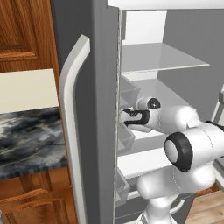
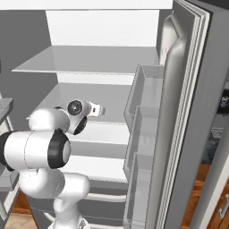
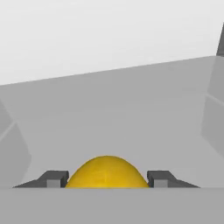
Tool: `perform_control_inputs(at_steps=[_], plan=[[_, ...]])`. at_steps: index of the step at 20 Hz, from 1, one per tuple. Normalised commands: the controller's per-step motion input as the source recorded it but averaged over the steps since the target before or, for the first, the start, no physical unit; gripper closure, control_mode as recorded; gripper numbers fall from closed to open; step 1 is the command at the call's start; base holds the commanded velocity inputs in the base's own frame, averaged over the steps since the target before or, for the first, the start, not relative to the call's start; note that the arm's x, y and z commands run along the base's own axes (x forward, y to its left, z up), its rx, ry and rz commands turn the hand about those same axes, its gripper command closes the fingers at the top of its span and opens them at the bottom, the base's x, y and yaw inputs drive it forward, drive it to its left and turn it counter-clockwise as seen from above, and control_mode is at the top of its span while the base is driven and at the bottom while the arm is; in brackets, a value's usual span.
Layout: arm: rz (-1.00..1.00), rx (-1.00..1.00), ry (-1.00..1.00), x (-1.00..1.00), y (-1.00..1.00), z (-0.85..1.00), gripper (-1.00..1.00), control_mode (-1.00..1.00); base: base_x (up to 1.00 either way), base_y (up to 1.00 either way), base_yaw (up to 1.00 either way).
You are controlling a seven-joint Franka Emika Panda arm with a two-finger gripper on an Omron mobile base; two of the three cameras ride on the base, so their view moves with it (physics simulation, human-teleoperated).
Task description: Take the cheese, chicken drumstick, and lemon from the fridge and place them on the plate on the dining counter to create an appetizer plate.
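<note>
The fridge (image 1: 103, 52) stands open, showing a white inside and glass shelves (image 2: 89, 60). My arm reaches in over the middle shelf (image 2: 107, 129). The lemon (image 3: 106, 173), a bright yellow ball, sits right between my gripper's (image 3: 106, 180) two dark fingertips (image 3: 54, 178) and touches both. The gripper (image 1: 127, 116) is shut on it, close to the door side of the shelf (image 2: 99, 110). The cheese, the chicken drumstick, the plate and the dining counter are out of view.
The open door with its long curved pale handle (image 1: 70, 113) and its bins (image 2: 145, 134) stands beside the arm. A marbled counter (image 1: 26, 135) under wooden wall cabinets (image 1: 22, 30) lies left of the fridge. A bare upper shelf (image 1: 162, 59) hangs above the hand.
</note>
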Motion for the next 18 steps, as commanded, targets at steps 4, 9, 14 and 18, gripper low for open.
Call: perform_control_inputs(at_steps=[4,9,14,18], plan=[[0.00,0.02,0.05,-0.72,-0.35,0.84,1.00,-1.00,0.00,0.00,0.00],[0.00,-0.01,0.24,-0.65,-0.28,0.89,1.00,-1.00,0.00,0.00,0.00],[0.00,-0.11,0.36,-0.60,-0.03,0.94,1.00,-1.00,0.00,0.00,0.00],[0.00,-0.11,0.30,-0.70,0.00,0.45,1.00,-1.00,0.00,0.00,0.00]])
